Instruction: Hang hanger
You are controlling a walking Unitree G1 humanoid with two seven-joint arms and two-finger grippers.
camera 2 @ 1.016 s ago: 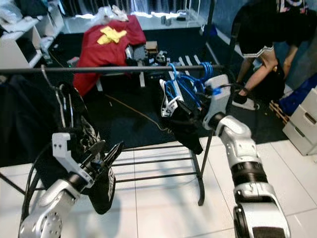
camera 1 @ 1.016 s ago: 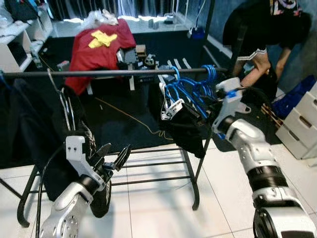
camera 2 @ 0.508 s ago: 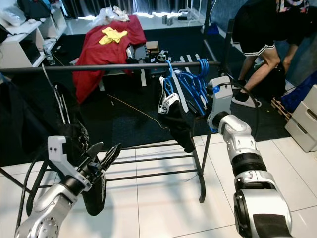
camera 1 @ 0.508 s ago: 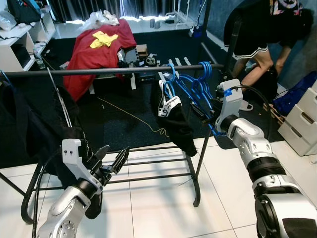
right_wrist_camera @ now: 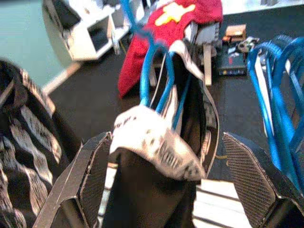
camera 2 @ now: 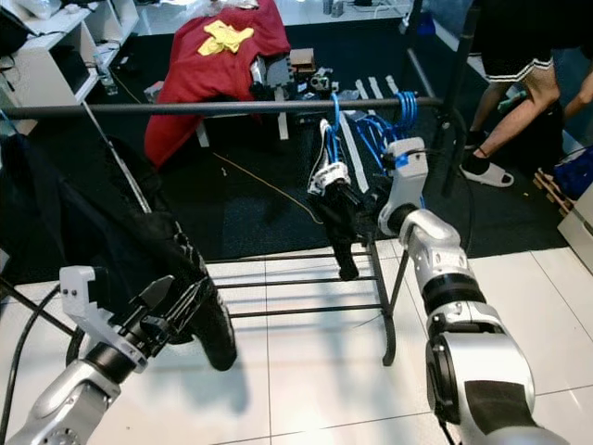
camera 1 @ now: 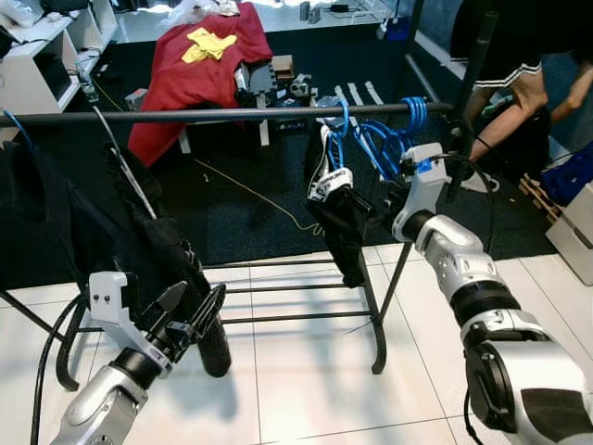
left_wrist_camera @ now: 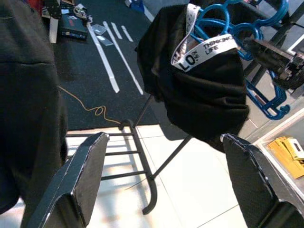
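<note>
A black rail runs across the clothes rack. On its right part a blue hanger hangs with a black garment that has a white printed waistband. Several bare blue hangers hang just right of it. My right gripper is open beside the garment, at its right side. In the right wrist view its fingers stand wide apart with the garment straight ahead. My left gripper is open, low at the left and holding nothing, and the garment lies far ahead of it.
Dark clothes hang on the rail's left part, close above my left arm. The rack's lower bars cross over white tiles. A red cloth lies behind over a low stand on the black carpet. A person bends at the back right, near white drawers.
The camera has shifted, so the rack sits differently in view. The garment, drawn towards my right gripper a second ago, now hangs straight down. My left gripper sits about as high as before.
</note>
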